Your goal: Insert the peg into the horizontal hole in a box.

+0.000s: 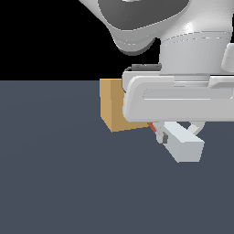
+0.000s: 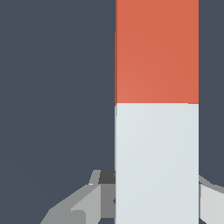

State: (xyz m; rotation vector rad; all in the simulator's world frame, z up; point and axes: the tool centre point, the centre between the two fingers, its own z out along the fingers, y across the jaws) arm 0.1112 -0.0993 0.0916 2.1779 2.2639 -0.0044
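Exterior view: my gripper [image 1: 171, 132] grips the peg [image 1: 185, 145] at centre right; its pale end points lower right, red end toward the box [image 1: 112, 107] behind.
Wrist view: peg [image 2: 156, 131] runs vertically, red half uppermost, my fingers [image 2: 94, 199] closed against its pale half.

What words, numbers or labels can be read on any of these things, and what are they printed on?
None. No text, number, brand or sign shows in either view.
The peg is plain red-orange and pale grey.
The box is plain tan.
The gripper and the arm carry no markings.
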